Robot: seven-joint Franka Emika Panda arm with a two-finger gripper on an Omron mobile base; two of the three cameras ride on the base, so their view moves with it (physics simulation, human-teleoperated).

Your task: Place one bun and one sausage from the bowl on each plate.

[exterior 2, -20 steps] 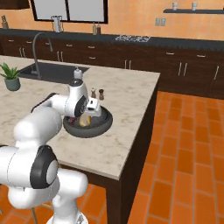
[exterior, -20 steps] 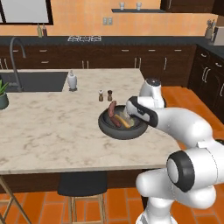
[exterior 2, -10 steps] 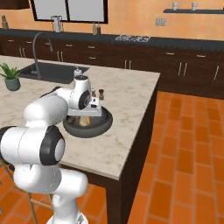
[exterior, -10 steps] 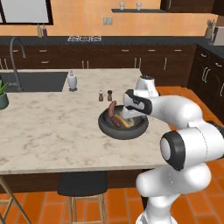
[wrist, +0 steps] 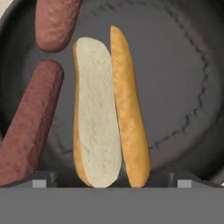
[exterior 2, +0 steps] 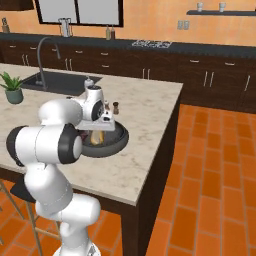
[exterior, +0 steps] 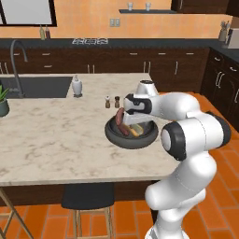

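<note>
Bowl (exterior: 130, 135) — stood near the worktop's (exterior: 56, 140) right edge, holding a split bun (wrist: 107, 109) and two sausages (wrist: 33, 118). Gripper (exterior: 136, 119) hovered above, fingers spread, empty. Bun likely soft, light, crushable — best pinched gently across its middle.

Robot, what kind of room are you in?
A kitchen, it looks like: a sink with a tall faucet, a stovetop on the back counter, and a bowl holding sausages and buns.
</note>
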